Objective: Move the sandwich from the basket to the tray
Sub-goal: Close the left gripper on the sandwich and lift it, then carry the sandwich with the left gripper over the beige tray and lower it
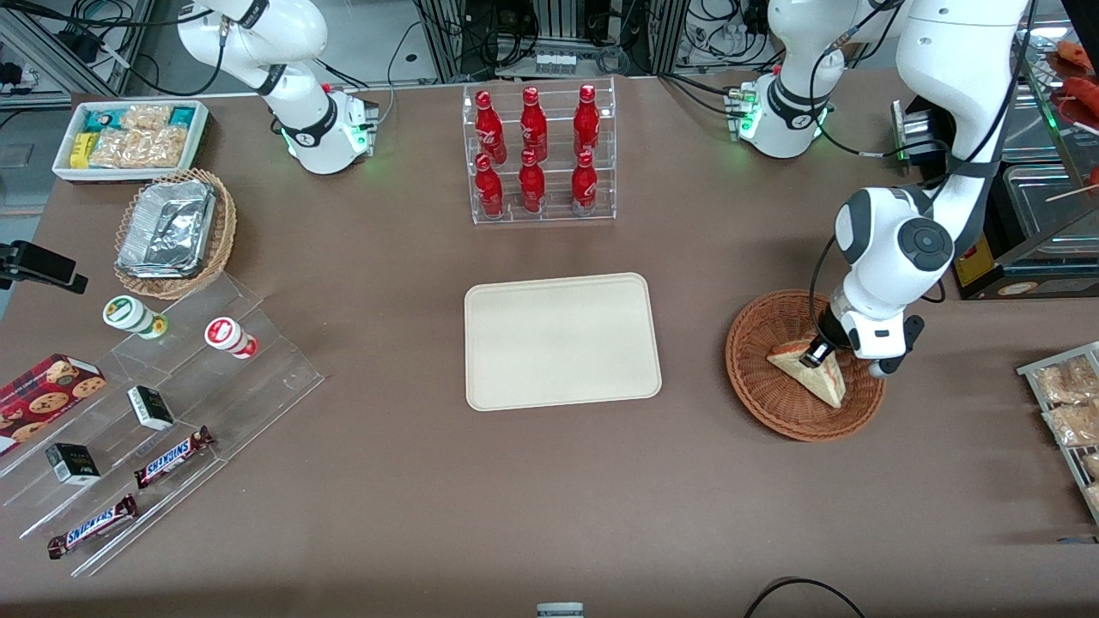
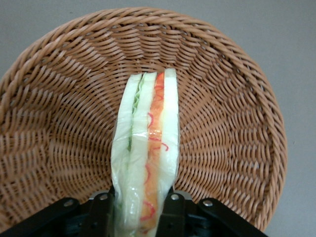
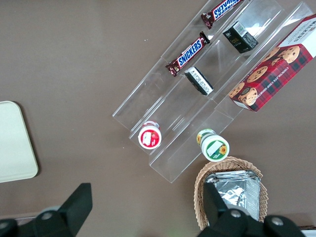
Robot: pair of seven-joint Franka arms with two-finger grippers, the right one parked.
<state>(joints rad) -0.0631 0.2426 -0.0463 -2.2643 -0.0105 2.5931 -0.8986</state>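
The sandwich (image 1: pixel 811 369) is a pale triangular wedge lying in the reddish-brown wicker basket (image 1: pixel 760 386) toward the working arm's end of the table. In the wrist view the wrapped sandwich (image 2: pixel 148 148) stands on edge, its green and orange-red filling showing, with the basket weave (image 2: pixel 59 128) all around it. My gripper (image 1: pixel 816 354) is down inside the basket and shut on the sandwich, one black finger (image 2: pixel 101 210) pressed against each bread face. The cream tray (image 1: pixel 562 342) lies flat at the table's middle, beside the basket, with nothing on it.
A clear rack of red bottles (image 1: pixel 539 154) stands farther from the front camera than the tray. Snack packets (image 1: pixel 1065 399) lie at the working arm's table edge. A foil-container basket (image 1: pixel 176 232), a white snack bin (image 1: pixel 129 137) and clear stepped shelves (image 1: pixel 172 412) lie toward the parked arm's end.
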